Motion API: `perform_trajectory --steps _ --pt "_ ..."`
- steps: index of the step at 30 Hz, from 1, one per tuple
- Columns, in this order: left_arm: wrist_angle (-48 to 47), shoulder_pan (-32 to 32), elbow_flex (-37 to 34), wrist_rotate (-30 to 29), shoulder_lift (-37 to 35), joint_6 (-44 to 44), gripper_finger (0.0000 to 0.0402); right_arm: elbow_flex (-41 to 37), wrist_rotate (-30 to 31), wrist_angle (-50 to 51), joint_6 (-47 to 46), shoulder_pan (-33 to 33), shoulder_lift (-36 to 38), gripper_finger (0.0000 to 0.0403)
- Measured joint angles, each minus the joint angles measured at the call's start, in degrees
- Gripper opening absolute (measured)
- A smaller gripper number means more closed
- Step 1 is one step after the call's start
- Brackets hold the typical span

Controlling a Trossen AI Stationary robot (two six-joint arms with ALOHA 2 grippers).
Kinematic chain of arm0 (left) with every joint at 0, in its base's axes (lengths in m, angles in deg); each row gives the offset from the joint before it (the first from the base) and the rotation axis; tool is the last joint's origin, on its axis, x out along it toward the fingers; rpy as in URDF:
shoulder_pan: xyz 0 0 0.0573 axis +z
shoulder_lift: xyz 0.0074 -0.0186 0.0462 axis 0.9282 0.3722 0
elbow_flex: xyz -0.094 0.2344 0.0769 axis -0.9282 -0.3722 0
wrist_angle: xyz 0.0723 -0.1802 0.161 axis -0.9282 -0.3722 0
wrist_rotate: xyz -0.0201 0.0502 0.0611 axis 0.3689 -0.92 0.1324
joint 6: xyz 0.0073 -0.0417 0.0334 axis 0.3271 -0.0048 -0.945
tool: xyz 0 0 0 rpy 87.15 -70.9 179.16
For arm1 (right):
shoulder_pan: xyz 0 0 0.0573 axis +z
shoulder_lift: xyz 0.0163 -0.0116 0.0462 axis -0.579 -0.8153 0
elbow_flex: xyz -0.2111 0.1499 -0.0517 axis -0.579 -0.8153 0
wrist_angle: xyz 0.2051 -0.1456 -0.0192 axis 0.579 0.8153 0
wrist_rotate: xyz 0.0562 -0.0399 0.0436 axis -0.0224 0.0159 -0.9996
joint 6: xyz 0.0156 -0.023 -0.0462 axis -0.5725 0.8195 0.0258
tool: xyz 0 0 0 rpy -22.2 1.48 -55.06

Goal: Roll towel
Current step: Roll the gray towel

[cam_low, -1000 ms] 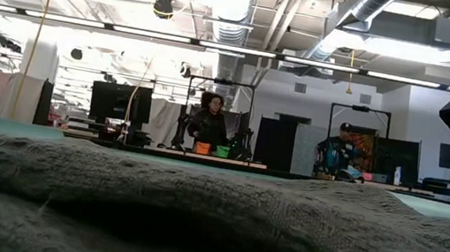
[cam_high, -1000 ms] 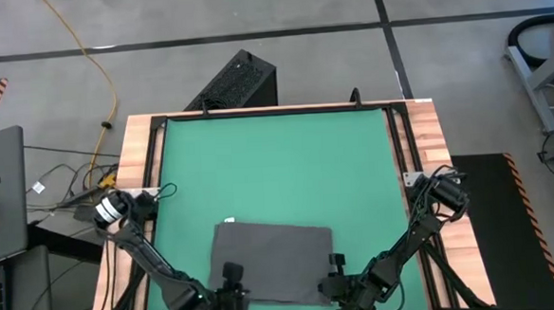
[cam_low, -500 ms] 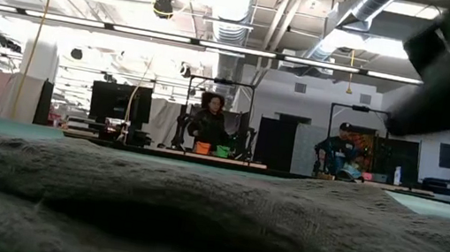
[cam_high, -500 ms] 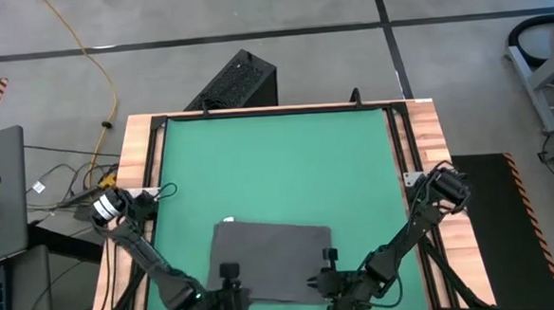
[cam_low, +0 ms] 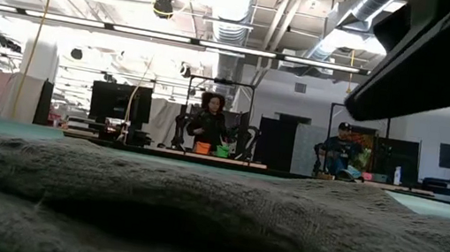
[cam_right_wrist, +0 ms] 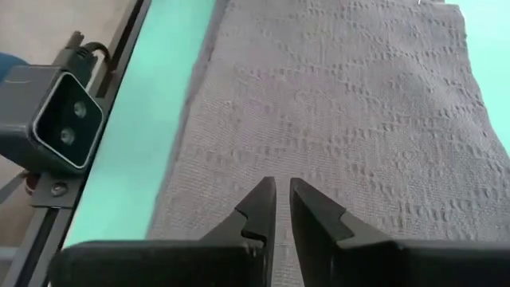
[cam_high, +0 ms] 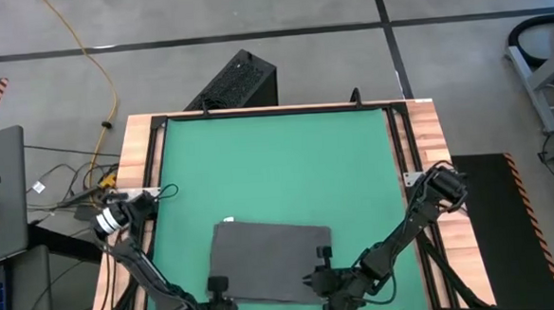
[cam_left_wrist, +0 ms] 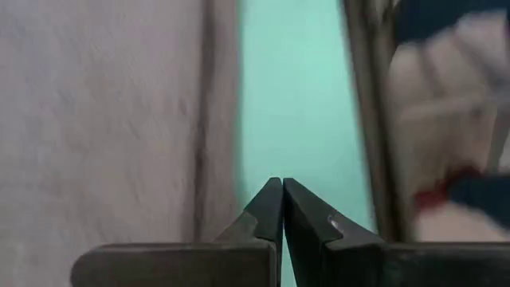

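So from above, the towel [cam_high: 271, 261] lies flat at the lower middle of the green table [cam_high: 277, 164], not rolled at all yet, with both arms at its near edge. Left gripper [cam_left_wrist: 281, 209] is pinched shut over bare mat just beside the towel's edge, holding nothing. Right gripper [cam_right_wrist: 282, 209] hangs over the cloth with jaws only narrowly apart, so basically the whole roll is left to do.

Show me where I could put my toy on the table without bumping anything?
The green mat is bare from the far black frame down to the dark grey cloth towel. Narrow green strips also run beside the towel, left and right. The near edge is crowded: the left gripper and right gripper sit at the towel.
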Motion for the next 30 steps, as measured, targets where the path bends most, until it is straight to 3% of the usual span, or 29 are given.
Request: perform_trajectory --steps 4,8,15,22,30 --pt "-4.9 1.4 0.3 4.5 2.1 2.7 0.0000 0.0 0.0 0.4 0.2 -0.1 0.0 0.0066" --pt "-10.9 2.0 0.5 3.6 2.4 5.7 0.0000 0.0 0.9 1.4 1.0 -0.6 0.0 0.0066" --pt "-23.1 2.4 0.1 -2.3 2.6 8.2 0.0000 0.0 2.7 7.6 -5.8 -3.8 0.0 0.0066" --pt "-41.9 5.3 -0.6 -16.9 2.9 17.8 0.0000 0.1 4.3 11.5 -6.1 -8.0 0.1 0.0066" --pt "-57.6 14.2 -4.7 -33.3 2.9 24.0 0.0000 0.8 4.5 12.0 -7.9 -13.9 0.1 0.0066"
